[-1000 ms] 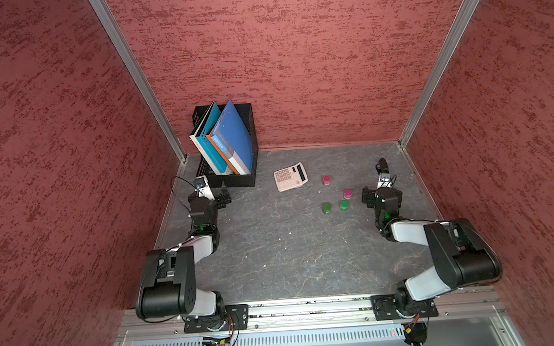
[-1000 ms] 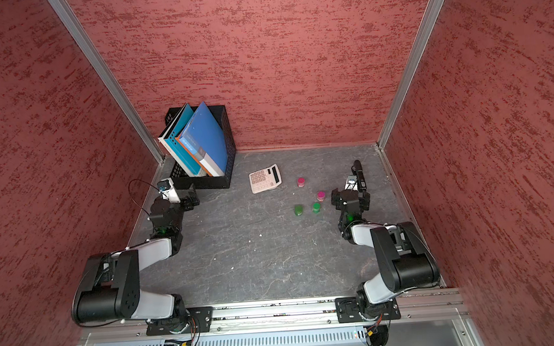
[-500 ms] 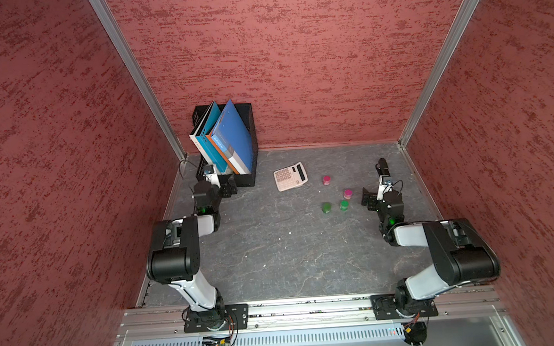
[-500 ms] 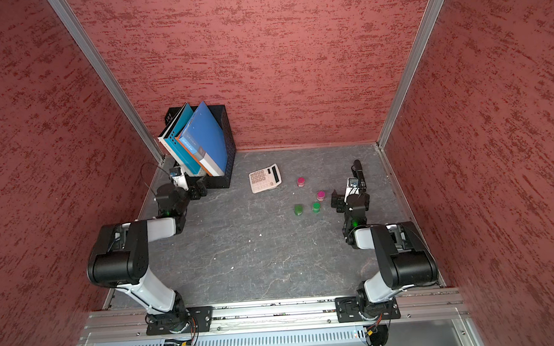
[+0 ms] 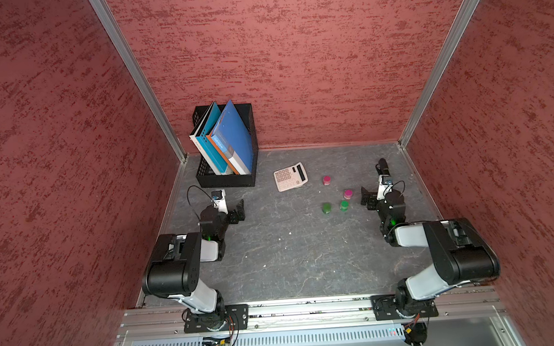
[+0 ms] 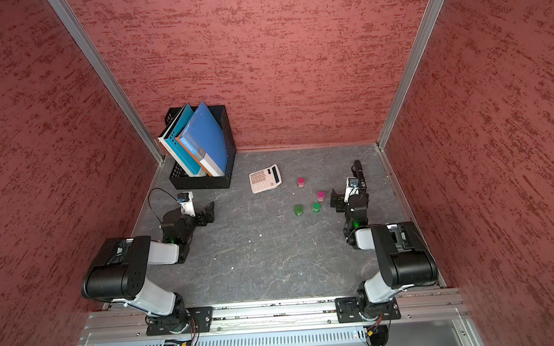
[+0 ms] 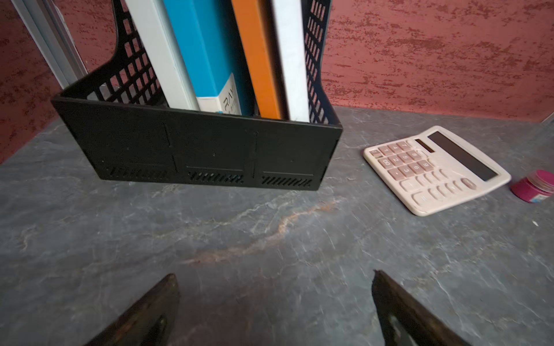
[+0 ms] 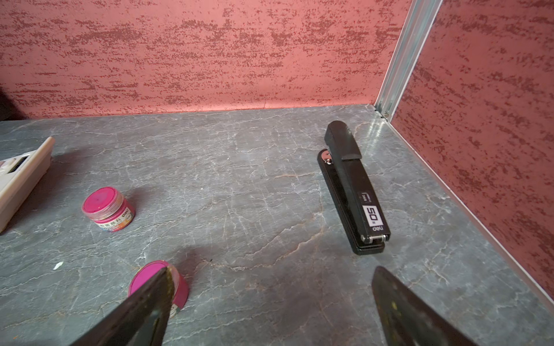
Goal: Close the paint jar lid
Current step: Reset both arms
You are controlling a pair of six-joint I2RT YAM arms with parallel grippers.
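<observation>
A small round pink plastic paint jar [image 8: 180,288] stands upright, top facing up, on the grey marbled tabletop [image 8: 269,194] just beside the right gripper [image 8: 271,269], whose jaws are wide and empty. The left gripper [image 7: 274,273], equally wide, holds nothing near a black mesh file rack [image 7: 209,149].

Counted four small round plastic paint jars right of centre in both top views: two magenta jars [image 5: 326,180] [image 5: 348,194] and two green jars [image 5: 326,207] [image 5: 344,205]. Found one cream rectangular calculator [image 5: 290,177] just above centre, one long black stapler [image 5: 383,165] further right, one black mesh file holder [image 5: 226,182] at upper left. Made out four upright books [image 5: 233,133] inside it, not with certainty. Noted two black-and-white robot arms [image 5: 175,271] [image 5: 455,255] along the lower edge.
</observation>
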